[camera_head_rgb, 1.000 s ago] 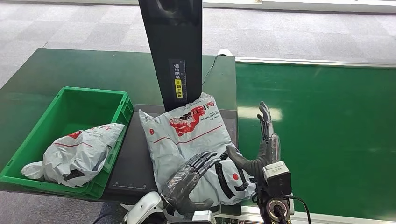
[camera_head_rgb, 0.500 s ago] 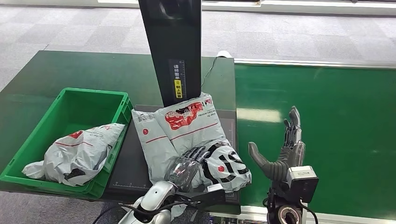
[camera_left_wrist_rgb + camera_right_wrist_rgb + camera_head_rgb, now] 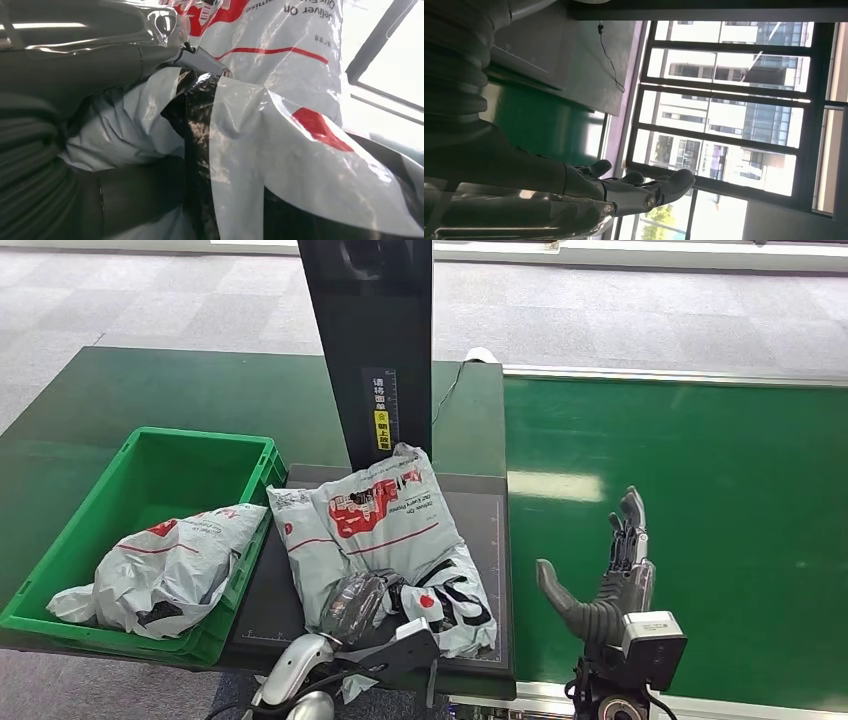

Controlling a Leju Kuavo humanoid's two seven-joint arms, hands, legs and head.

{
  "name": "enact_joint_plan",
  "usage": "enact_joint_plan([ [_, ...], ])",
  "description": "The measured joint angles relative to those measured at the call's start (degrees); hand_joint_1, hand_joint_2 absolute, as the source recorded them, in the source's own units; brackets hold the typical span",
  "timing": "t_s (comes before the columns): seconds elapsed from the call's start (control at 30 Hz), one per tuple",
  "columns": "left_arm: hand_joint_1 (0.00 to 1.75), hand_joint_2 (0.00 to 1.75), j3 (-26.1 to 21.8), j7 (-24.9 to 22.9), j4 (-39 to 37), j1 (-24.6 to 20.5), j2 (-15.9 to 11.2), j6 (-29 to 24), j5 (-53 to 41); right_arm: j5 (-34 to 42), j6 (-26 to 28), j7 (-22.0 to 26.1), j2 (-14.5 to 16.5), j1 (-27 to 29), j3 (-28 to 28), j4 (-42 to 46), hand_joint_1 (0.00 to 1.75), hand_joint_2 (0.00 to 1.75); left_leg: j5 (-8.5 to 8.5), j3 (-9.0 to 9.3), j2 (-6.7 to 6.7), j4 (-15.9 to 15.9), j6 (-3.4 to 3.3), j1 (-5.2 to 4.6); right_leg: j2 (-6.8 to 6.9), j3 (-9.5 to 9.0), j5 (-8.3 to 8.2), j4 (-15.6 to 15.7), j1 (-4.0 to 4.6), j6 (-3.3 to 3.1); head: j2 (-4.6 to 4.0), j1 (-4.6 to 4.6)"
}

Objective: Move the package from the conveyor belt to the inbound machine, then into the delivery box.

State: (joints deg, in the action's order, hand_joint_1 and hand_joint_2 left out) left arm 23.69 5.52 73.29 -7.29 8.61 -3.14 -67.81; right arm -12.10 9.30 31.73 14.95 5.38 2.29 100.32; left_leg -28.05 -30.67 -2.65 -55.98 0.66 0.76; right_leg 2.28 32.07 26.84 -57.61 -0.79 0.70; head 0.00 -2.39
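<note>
package (image 3: 385,530): grey poly mailer, flat on the dark plate of the inbound machine (image 3: 495,540), its far end against the base of the machine's black column – just right of the green delivery box (image 3: 150,465)
left hand (image 3: 352,602): fingers curled into the near end of the package, holding a bunched fold
right hand (image 3: 605,585): holds nothing, fingers spread, over the conveyor belt (image 3: 700,490), right of the machine
risk: grip is on loose film only – slack bag could slip out or snag the box rim on transfer
risk 2: box already holds another bag (image 3: 165,565) near the machine side, so the package may land on the rim
hidden: left fingertips buried in plastic; grip depth unclear; label text unreadable
</note>
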Motion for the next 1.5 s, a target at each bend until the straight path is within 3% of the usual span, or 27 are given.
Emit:
enact_joint_plan([
  [0.4,1.71,1.75,-0.52,1.20,1.44,0.55,-0.70,-2.05,0.69,0.16,-0.03,0.08,0.00,0.01,0.14,0.00,0.00,1.75,-0.02,-0.04,0.00,0.00,0.00,0.00,0.00,0.05,0.00,0.00,0.00,0.00,0.00,-0.01],
  [0.6,1.75,1.75,-0.63,7.29,6.00,1.71,-1.57,-25.67,-2.94,1.10,0.05,0.50,0.00,-0.16,0.13,-0.10,0.00,1.75,-0.01,-0.18,0.04,-0.01,0.00,0.00,0.02,0.16,0.00,0.00,0.00,0.00,0.00,0.00],
  [0.73,1.75,1.75,-1.57,13.01,11.82,3.03,-2.13,-34.22,-3.74,1.82,0.43,0.51,-0.15,-0.97,-0.02,-0.90,0.00,1.75,-0.01,-0.23,0.03,-0.01,0.00,0.00,0.01,0.22,0.00,-0.01,0.00,0.00,0.00,-0.01],
  [0.9,1.75,1.75,-8.09,29.79,21.87,5.55,0.81,-34.82,-3.34,2.53,0.85,0.51,-0.74,-2.35,-0.50,-2.98,0.00,1.75,-0.01,-0.29,0.02,-0.01,0.00,-0.01,0.01,0.27,0.00,-0.01,0.00,0.00,0.00,0.00],
  [0.97,1.75,1.75,-11.21,33.23,26.40,6.06,2.18,-34.83,-2.99,2.77,0.87,0.53,-0.97,-2.76,-0.68,-3.86,0.00,1.75,-0.01,-0.29,0.02,-0.01,0.00,-0.01,0.01,0.28,0.00,-0.01,0.00,0.00,0.00,-0.01],
  [1.23,1.75,1.75,-17.57,34.08,40.00,6.02,3.86,-34.82,-4.52,3.05,0.39,0.68,-1.67,-4.03,-1.32,-6.63,0.00,1.75,0.00,-0.28,0.05,-0.01,0.01,0.00,0.03,0.28,0.00,-0.01,0.01,0.00,0.00,-0.01],
  [1.5,1.75,1.75,-28.22,34.01,41.65,4.00,5.53,-34.79,-6.37,2.84,0.67,1.31,-1.96,-4.24,-1.37,-7.67,0.00,1.75,0.00,-0.27,0.04,-0.02,0.00,-0.01,0.02,0.30,0.00,-0.01,0.01,0.00,0.00,-0.01],
])
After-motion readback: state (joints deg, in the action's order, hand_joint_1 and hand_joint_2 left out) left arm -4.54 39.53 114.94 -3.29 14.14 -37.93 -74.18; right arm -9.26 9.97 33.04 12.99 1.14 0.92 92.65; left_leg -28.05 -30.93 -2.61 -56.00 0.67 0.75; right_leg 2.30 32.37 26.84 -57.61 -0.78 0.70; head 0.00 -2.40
